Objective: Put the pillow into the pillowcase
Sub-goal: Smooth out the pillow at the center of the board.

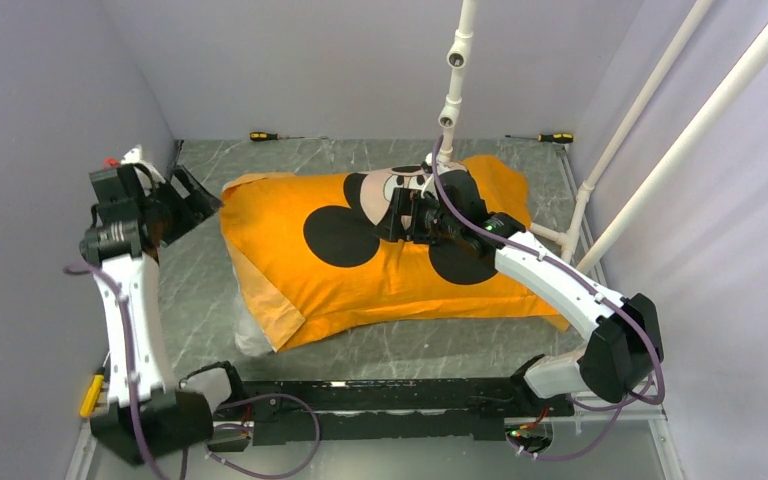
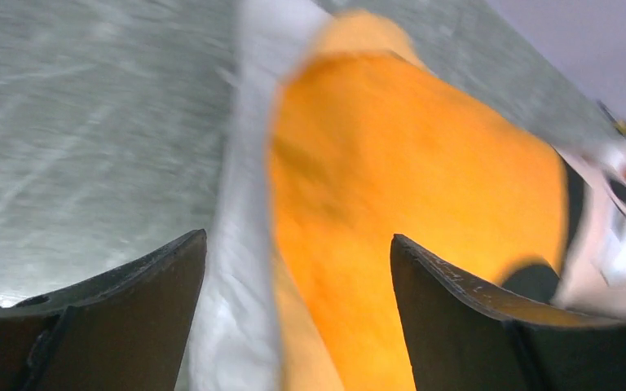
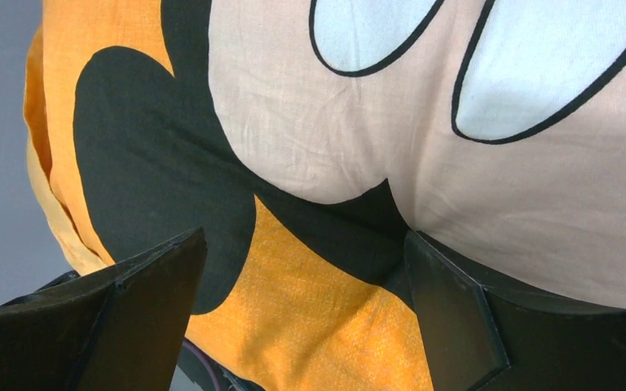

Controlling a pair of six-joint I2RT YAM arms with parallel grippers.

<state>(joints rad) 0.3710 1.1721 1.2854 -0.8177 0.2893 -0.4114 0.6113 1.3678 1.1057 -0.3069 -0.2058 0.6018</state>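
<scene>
- The pillow [image 1: 248, 338] lies almost wholly inside the pillowcase [image 1: 360, 270] at mid-frame; only a white edge shows at the case's lower-left mouth.
- The right gripper [image 1: 407, 218], fingers spread, sits on the mouse print, pinching nothing.
- The left gripper [image 1: 188, 205], spread and empty, hangs upper left, apart from the case.
- Likely the finishing step: pinch the hem and draw it over that edge.

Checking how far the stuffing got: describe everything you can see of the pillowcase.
The pillowcase is orange-yellow fabric printed with a mouse face and black round ears. It lies plump on the table, its open end toward the left side, where the white pillow peeks out. The open right end effector sits over its print.
</scene>
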